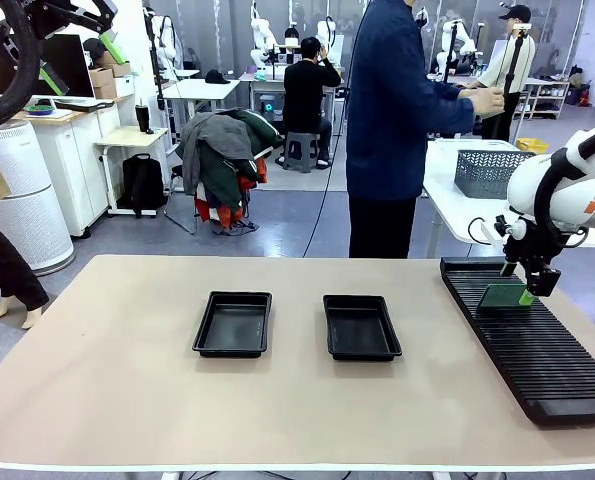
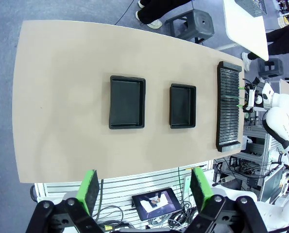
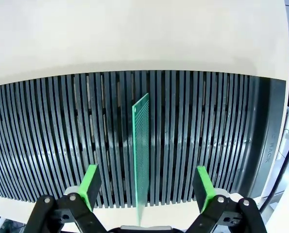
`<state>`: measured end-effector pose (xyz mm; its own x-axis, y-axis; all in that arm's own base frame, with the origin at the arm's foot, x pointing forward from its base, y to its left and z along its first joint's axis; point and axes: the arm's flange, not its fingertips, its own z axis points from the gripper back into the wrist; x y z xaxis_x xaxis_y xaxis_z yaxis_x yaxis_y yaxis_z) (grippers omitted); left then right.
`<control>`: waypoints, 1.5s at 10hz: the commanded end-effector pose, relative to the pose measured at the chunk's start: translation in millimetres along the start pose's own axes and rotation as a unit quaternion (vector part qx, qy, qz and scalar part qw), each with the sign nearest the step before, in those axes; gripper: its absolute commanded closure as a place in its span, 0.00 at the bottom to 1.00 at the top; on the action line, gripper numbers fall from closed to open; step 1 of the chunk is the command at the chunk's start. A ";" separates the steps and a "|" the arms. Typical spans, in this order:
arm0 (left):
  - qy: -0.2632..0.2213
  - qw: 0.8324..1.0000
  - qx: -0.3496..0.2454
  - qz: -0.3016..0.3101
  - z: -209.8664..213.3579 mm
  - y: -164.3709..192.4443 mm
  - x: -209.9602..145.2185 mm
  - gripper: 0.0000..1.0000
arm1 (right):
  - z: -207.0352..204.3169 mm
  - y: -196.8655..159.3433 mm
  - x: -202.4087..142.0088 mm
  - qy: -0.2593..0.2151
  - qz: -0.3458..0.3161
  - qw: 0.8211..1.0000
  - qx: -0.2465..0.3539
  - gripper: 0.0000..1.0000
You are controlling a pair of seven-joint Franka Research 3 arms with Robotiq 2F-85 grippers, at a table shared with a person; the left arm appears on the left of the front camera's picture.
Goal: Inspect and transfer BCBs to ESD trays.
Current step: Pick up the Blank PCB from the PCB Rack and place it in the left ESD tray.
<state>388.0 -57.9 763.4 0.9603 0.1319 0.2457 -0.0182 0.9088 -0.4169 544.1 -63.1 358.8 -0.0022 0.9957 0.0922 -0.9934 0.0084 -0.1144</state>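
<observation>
Right now, one BCB (image 3: 142,155) is standing on its long edge in a slot of the single black rack (image 1: 537,350), which is lying at the 3 o'clock side of the tabletop (image 1: 107,380). Seen from the right wrist, the board's long axis is running from 6 to 12 o'clock, along the slot. The right claw (image 3: 146,178) is straddling it, fingers spread wide and clear of the board. Two ESD trays (image 1: 233,325) are sitting mid-tabletop, the second (image 1: 361,328) at 3 o'clock of the first, long axes pointing to 12. The left claw (image 2: 144,187) is hanging open high above.
</observation>
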 end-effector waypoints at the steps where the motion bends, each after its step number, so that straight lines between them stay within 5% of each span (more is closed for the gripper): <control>1: -0.001 1.000 -0.001 0.002 -0.2 0.6 0.0 0.00 | 1.2 1.2 0.9 0.002 -0.001 1.000 0.005 0.00; 15: -0.001 1.000 -0.001 0.002 -0.2 0.6 0.0 0.00 | -5.3 4.6 6.3 0.027 0.034 0.999 -0.003 0.50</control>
<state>388.0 -57.9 763.4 0.9603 0.1319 0.2457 -0.0182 0.9088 -0.4169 543.5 -57.3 357.0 -0.0522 0.9972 0.0543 -0.9931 -0.0462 -0.1076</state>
